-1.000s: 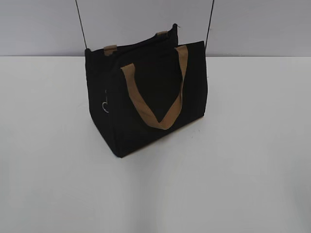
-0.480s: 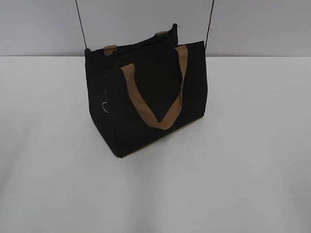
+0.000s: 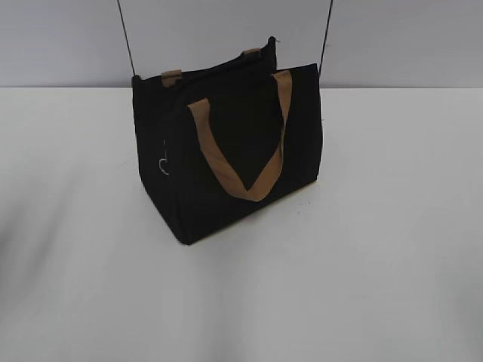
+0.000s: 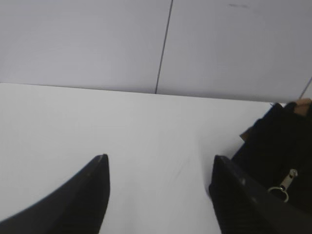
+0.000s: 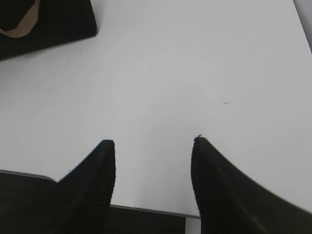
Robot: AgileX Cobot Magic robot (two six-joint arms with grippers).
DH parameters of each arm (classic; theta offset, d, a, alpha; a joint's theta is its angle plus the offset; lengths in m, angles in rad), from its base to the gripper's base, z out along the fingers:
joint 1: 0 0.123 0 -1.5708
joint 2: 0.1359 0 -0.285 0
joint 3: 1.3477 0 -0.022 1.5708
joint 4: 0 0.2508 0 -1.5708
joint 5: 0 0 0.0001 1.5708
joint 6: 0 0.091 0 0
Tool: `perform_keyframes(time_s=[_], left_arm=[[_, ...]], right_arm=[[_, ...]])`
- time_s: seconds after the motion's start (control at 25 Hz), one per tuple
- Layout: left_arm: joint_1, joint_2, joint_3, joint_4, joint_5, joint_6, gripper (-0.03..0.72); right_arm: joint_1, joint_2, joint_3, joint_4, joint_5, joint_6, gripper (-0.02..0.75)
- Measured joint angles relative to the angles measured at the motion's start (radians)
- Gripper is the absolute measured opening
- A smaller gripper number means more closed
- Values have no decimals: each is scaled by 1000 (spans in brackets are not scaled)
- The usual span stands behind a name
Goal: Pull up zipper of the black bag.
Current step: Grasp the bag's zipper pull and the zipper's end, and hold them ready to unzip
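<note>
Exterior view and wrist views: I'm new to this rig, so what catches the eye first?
The black bag stands mid-table on the white table, its tan handle drooping down the front. In the left wrist view, the zipper glints on the bag beside the open left hand.

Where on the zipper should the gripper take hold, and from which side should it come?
Best taken by the round ring pull, hanging below the small silver zipper on the end panel of the black bag. The ring hangs free of the fabric, so a finger could probably pinch it. The left gripper, open over the white table, has it just to its right, so approach from that end.
</note>
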Motion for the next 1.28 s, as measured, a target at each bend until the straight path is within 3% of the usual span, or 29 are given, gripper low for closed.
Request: perform_keyframes(time_s=[0.28, 0.6, 0.96, 1.12, 1.28], left_arm=[[-204, 342, 0, 68, -229, 2, 486], [-307, 740, 0, 135, -540, -59, 486], [-345, 1063, -1, 195, -960, -111, 486], [-346, 1157, -16, 325, -1040, -146, 486], [-348, 1189, -46, 325, -1057, -146, 486]], right_arm=[[0, 0, 0, 1, 0, 0, 389], [0, 0, 0, 1, -1, 0, 389], [0, 0, 0, 1, -1, 0, 389], [0, 0, 0, 1, -1, 0, 389], [0, 0, 0, 1, -1, 0, 389]])
